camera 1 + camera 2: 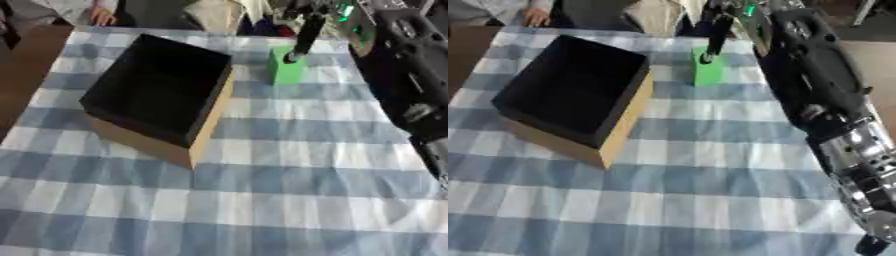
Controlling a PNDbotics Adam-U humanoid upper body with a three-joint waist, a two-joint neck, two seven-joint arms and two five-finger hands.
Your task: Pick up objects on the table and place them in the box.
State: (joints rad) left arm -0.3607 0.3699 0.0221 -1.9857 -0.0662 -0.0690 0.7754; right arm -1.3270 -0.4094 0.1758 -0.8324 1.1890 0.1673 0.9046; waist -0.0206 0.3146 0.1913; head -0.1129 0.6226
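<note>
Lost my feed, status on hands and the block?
Right hand fingers down on green block, grip unclear. Left hand not in view. Box open beside it, block upright on table, path clear.

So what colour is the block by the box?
Green; the block shows best in the left eye view.

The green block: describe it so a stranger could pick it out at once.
Start at the big open box, black inside, on the blue checked tablecloth. Past its far right corner stands the green block, under the right hand. It is the only green thing on the cloth.
</note>
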